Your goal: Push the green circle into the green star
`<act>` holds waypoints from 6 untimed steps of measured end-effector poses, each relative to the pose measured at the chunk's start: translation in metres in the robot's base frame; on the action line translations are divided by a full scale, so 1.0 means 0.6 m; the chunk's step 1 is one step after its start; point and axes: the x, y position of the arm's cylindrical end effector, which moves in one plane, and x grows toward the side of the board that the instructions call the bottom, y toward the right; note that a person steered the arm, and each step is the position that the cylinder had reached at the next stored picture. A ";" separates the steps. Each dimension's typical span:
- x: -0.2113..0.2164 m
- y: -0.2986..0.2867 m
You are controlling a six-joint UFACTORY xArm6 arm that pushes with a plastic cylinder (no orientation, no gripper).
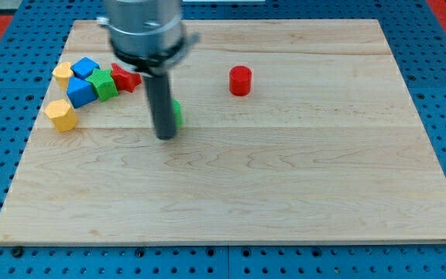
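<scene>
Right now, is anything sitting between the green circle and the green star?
Nothing clearly blocks it. My tip hides most of the green circle; bare board lies toward the green star, with the red block just above that line.

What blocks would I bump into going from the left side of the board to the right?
Yellow block → blue cube → green star → red star-like block → my tip, with the green circle peeking out just behind it → red cylinder.

No text, label, brand, number or sign could be read anywhere: the table, the coloured blocks and the dark rod all showed plain, unmarked surfaces.
</scene>
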 end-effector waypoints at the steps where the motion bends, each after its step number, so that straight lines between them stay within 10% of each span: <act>1: -0.027 -0.077; 3: 0.002 0.172; 6: -0.075 -0.053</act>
